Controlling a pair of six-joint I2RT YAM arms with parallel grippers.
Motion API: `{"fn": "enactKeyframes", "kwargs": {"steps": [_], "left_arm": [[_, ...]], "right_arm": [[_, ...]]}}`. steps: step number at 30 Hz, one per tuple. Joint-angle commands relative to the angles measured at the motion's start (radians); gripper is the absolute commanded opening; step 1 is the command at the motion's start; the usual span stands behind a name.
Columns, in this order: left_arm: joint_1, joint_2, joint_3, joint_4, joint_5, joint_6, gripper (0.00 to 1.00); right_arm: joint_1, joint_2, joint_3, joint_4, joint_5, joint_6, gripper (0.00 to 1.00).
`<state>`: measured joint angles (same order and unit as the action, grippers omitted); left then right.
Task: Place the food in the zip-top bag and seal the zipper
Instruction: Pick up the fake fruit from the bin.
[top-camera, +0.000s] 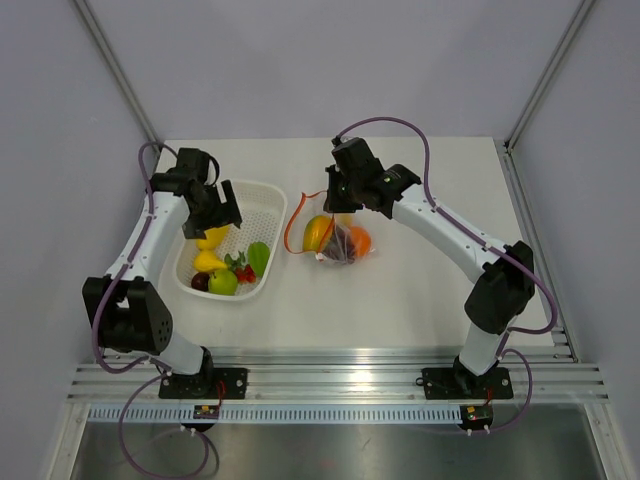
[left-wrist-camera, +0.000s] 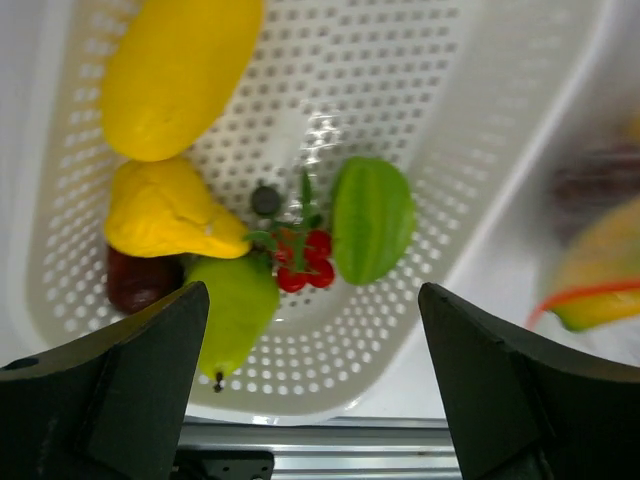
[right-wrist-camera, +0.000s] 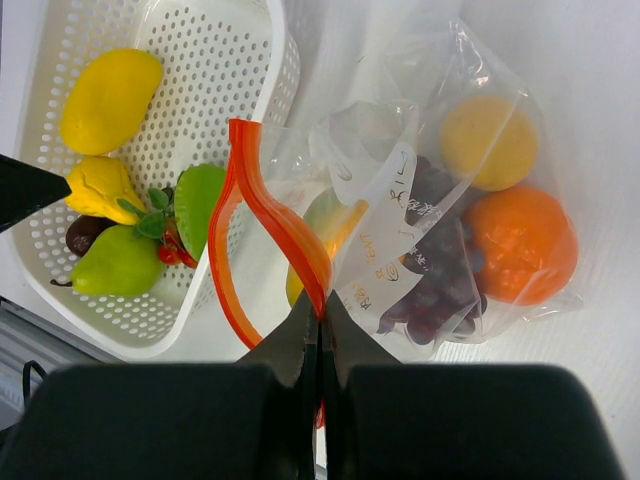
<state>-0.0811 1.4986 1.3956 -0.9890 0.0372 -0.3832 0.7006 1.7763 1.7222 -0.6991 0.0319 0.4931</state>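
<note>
The clear zip-top bag lies right of the basket, its mouth gaping toward the basket, and holds an orange, a yellow round fruit, dark grapes and a mango. Its red-orange zipper loops open. My right gripper is shut on the zipper strip at the bag's mouth. My left gripper is open and empty above the white basket, over a green pear, cherry tomatoes, a green starfruit and two yellow fruits.
The white perforated basket stands left of the bag and also holds a dark red fruit. An aluminium rail runs along the near table edge. Grey walls with metal posts enclose the table.
</note>
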Motion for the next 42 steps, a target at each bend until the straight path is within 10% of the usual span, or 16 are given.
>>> {"fn": "enactKeyframes", "kwargs": {"steps": [1, 13, 33, 42], "left_arm": [[-0.006, -0.004, -0.023, -0.053, -0.22, -0.049, 0.88], [-0.006, -0.198, -0.273, -0.027, -0.223, -0.144, 0.65], [-0.023, -0.147, -0.394, 0.035, -0.192, -0.151, 0.57], [-0.04, -0.164, -0.34, 0.017, -0.135, -0.144, 0.04]], "right_arm": [[0.01, -0.058, 0.005, 0.064, -0.018, -0.01, 0.0], [0.011, -0.043, -0.007, 0.081, -0.053, -0.008, 0.0], [0.01, -0.011, 0.016, 0.075, -0.063, -0.005, 0.0], [0.01, -0.005, 0.03, 0.069, -0.055, -0.005, 0.0]]}}
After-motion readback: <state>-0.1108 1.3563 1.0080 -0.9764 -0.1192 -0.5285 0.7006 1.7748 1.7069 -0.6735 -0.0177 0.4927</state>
